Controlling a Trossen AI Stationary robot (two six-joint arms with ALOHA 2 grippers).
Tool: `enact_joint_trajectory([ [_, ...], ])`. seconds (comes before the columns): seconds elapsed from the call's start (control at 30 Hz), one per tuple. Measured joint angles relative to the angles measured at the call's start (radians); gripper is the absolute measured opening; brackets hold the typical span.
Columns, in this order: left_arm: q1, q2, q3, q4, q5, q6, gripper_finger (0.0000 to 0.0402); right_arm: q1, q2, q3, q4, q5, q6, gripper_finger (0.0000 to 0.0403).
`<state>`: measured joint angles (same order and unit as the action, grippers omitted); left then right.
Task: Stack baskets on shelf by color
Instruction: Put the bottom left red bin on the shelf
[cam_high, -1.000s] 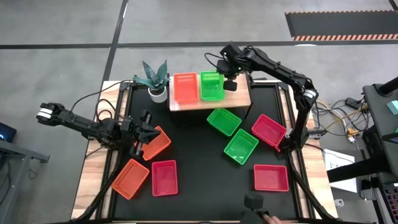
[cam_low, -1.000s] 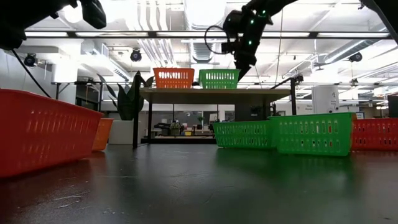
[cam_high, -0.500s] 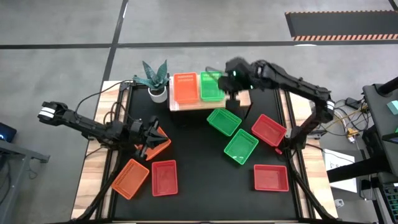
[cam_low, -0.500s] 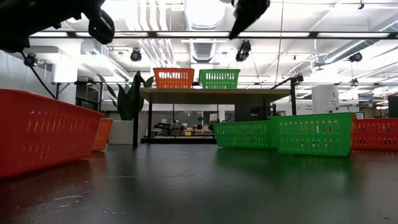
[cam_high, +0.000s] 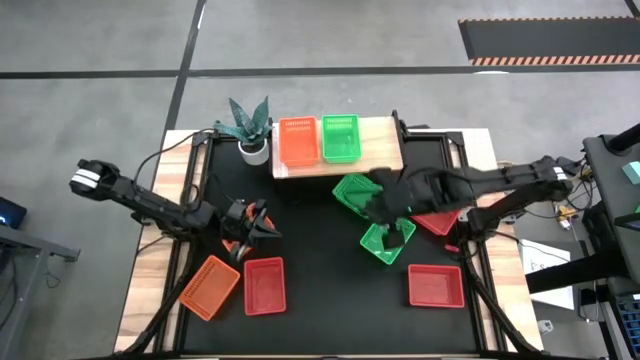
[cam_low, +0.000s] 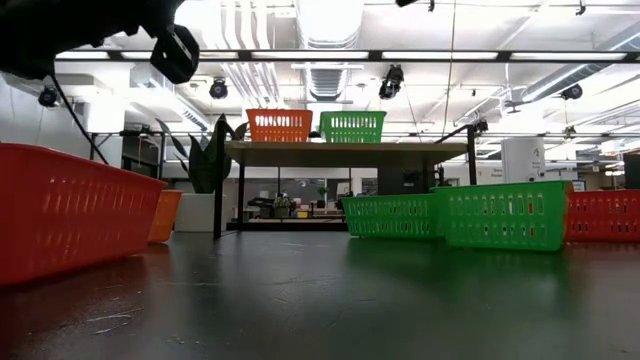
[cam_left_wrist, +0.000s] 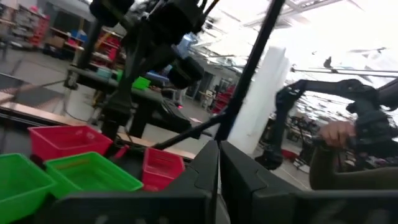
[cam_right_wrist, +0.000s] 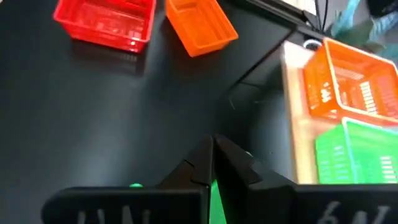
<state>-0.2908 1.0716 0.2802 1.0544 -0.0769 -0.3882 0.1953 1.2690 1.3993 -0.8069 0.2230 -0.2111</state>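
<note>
The light-wood shelf (cam_high: 385, 150) stands at the table's far edge with one orange basket (cam_high: 297, 141) and one green basket (cam_high: 340, 138) side by side on it. My right gripper (cam_high: 372, 208) is shut and empty, above two green baskets (cam_high: 352, 190) (cam_high: 383, 245) on the table's middle. My left gripper (cam_high: 262, 228) is shut and empty, high above an orange basket (cam_high: 238, 243) that it mostly hides. A second orange basket (cam_high: 210, 287) and three red baskets (cam_high: 264, 285) (cam_high: 435, 285) (cam_high: 442, 218) rest flat on the black table.
A potted plant (cam_high: 250, 125) stands just left of the shelf. The right third of the shelf top is bare wood. Cables run along the table's left and right sides. A person's hand (cam_left_wrist: 339, 134) shows beyond the table in the left wrist view.
My right gripper has gone from the shelf's right end toward the table's near edge and now hangs over the two green baskets. My left gripper has gone a little toward the table's right edge and slightly down. No basket has moved.
</note>
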Motion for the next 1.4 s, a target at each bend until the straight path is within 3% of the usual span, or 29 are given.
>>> enact_joint_trajectory([
  [0.1,-0.041,0.026,0.035,-0.040,-0.001,-0.008,0.0000,0.078,-0.007,-0.059,0.041,0.069,0.039,0.0009],
  [0.2,-0.087,0.061,0.104,-0.187,-0.034,-0.050,0.0000,0.138,-0.005,-0.108,0.085,0.102,0.066,0.0009],
  [0.53,-0.261,0.244,0.512,-1.088,-0.067,-0.284,0.0000,0.265,-0.008,-0.275,0.270,0.221,0.102,0.0009],
  [0.7,-0.338,0.381,0.741,-1.509,0.022,-0.440,0.0000,0.285,-0.041,-0.411,0.458,0.224,0.066,0.0009],
  [0.8,-0.383,0.459,0.851,-1.663,0.069,-0.444,0.0000,0.287,-0.086,-0.505,0.593,0.223,0.015,0.0009],
  [0.9,-0.408,0.521,0.928,-1.747,0.076,-0.451,0.0000,0.287,-0.151,-0.597,0.743,0.223,-0.054,0.0009],
  [1.1,-0.409,0.587,0.989,-1.749,0.127,-0.471,0.0014,0.287,-0.278,-0.745,0.986,0.195,-0.177,0.0009],
  [1.4,-0.396,0.608,0.943,-1.757,0.094,-0.491,0.0133,0.286,-0.427,-0.903,1.125,0.189,-0.216,0.0009],
])
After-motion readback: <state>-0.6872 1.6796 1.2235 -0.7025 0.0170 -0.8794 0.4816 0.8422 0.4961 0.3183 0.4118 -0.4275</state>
